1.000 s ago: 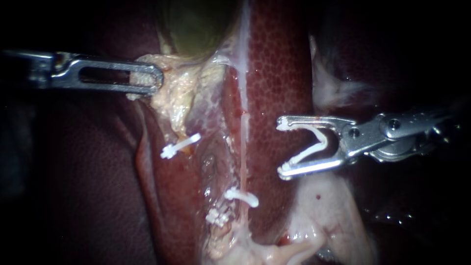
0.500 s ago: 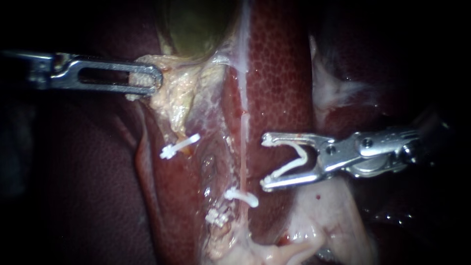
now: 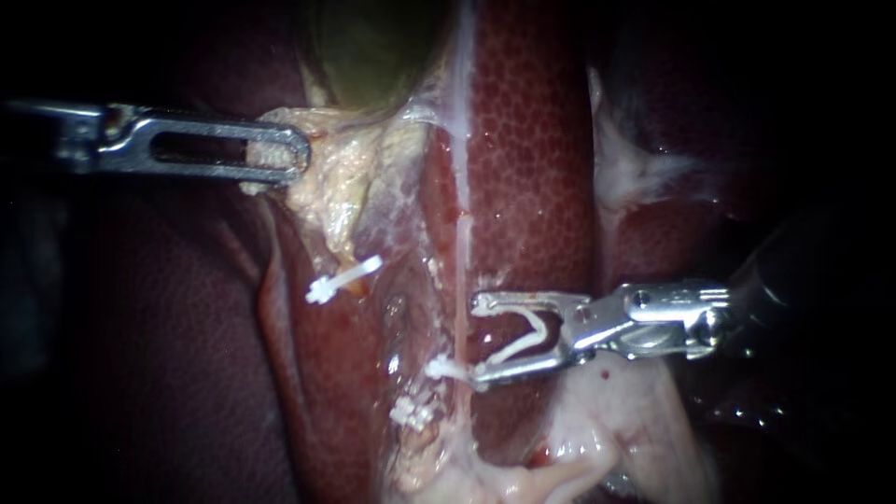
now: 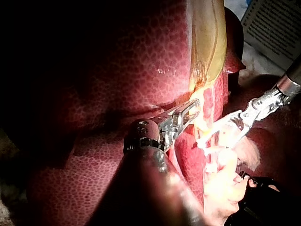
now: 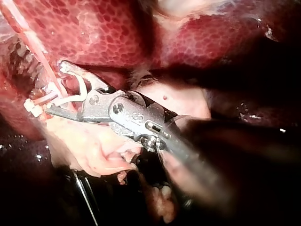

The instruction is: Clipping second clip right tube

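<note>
The right tube (image 3: 463,280) is a thin pink strand running down beside the liver (image 3: 532,140). A white clip (image 3: 450,370) sits across it low down. My right instrument (image 3: 478,339) comes in from the right. Its jaws stand wide apart and carry an open white clip (image 3: 525,340), with their tips just at the tube, right above the seated clip. In the right wrist view these jaws (image 5: 56,88) reach the tube (image 5: 41,54). My left instrument (image 3: 285,154) is shut on yellowish tissue (image 3: 327,177) under the gallbladder (image 3: 373,47), and its jaws (image 4: 190,110) show in the left wrist view too.
Another white clip (image 3: 342,278) sits on the left tube. Pale fatty tissue (image 3: 616,411) lies under my right instrument. Frayed whitish tissue (image 3: 415,411) gathers below the seated clip. Dark liver surface (image 3: 187,355) fills the left side.
My right instrument has moved left and down with its open clip, from over the liver to the right tube just above the seated clip. The left instrument has held still.
</note>
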`<state>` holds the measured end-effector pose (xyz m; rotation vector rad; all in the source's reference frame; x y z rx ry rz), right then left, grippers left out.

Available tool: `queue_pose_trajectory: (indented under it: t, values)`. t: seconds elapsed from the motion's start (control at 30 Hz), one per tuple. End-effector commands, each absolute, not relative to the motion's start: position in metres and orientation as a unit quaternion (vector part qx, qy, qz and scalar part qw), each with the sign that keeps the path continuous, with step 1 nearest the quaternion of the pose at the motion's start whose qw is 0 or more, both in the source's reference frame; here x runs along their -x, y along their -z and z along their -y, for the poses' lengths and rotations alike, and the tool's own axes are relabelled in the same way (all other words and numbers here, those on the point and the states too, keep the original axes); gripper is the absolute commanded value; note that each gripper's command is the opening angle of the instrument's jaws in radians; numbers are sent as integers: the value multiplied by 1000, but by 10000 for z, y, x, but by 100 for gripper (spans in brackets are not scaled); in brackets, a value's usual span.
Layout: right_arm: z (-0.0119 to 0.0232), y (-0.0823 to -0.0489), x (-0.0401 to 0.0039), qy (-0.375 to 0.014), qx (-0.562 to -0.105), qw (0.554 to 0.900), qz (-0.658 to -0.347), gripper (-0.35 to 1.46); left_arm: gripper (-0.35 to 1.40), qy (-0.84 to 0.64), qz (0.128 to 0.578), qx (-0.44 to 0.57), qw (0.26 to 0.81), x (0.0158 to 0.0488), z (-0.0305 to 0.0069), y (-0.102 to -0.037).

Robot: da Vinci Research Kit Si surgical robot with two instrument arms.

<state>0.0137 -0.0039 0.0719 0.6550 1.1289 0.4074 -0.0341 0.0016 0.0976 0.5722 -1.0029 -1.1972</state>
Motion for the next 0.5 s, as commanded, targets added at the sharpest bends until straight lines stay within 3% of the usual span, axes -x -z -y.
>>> queue_pose_trajectory:
  t: [0.03,0.5]
  values:
    - [40,-721,-140,-192,-307,772,-522,58,-35,532,446,-254,674,342,-16,-976]
    - [48,-731,-170,-223,-340,739,-538,56,-35,533,446,-252,674,345,-13,-977]
